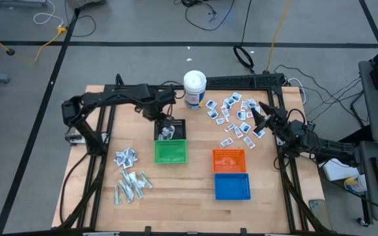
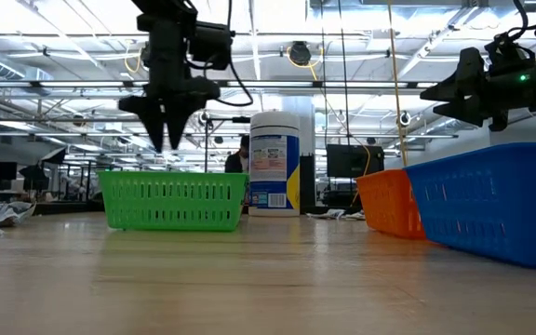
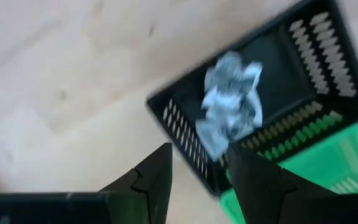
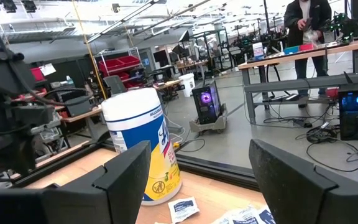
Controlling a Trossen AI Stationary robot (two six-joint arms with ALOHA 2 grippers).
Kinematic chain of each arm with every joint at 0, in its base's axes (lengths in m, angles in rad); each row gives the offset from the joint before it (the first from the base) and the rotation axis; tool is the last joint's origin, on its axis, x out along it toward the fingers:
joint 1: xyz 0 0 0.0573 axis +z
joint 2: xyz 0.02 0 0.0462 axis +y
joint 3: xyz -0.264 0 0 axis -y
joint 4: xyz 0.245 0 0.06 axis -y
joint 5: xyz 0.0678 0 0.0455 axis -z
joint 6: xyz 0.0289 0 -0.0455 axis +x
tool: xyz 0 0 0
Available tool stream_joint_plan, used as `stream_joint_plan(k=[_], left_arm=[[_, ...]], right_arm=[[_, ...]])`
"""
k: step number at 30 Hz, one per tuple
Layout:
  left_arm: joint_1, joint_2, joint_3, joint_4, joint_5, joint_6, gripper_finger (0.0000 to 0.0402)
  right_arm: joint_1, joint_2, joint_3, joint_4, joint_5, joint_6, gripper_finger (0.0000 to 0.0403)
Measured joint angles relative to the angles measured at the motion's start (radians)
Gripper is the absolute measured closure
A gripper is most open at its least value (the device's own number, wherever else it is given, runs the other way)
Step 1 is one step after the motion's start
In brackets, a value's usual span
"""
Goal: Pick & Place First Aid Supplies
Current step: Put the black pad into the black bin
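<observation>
Packets were scattered all over the table, honestly. Nearest the front edge sat the blue basket, with the orange basket touching it just behind. Over on the left, a loose pile of pale strips lay with a few crumpled white squares just behind them. Mid-table was the green basket, right up against the black basket, and a small clump of wrapped packets lay inside the black one. The left gripper hovered above that black basket, fingers apart with nothing between them.

Toward the right, the right gripper hung over the edge of the big spread of white squares with blue print, its fingers wide apart and empty too. At the back stood the white canister with its blue and yellow label, just beside that spread. Way beyond the table, in the right wrist view, a person in dark clothes stood at a workbench.
</observation>
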Motion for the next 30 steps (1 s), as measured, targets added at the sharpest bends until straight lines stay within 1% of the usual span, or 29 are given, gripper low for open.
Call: stream_joint_plan(k=[5,9,18,24,30], left_arm=[[-0.022,-0.065,-0.092,0.001,0.05,-0.105,0.0232],[-0.045,-0.12,-0.159,0.002,0.058,-0.185,0.0219],[-0.105,-0.252,-0.297,0.004,0.115,-0.301,0.0198],[-0.141,-0.335,-0.401,0.003,0.146,-0.362,0.0204],[-0.172,-0.406,-0.472,0.008,0.157,-0.41,0.0218]], right_arm=[[0.0,0.0,0.0,0.0,0.0,0.0,0.0135],[0.0,0.0,0.0,0.0,0.0,0.0,0.0135],[0.0,0.0,0.0,0.0,0.0,0.0,0.0136],[0.0,0.0,0.0,0.0,0.0,0.0,0.0135],[0.0,0.0,0.0,0.001,0.0,0.0,0.0135]])
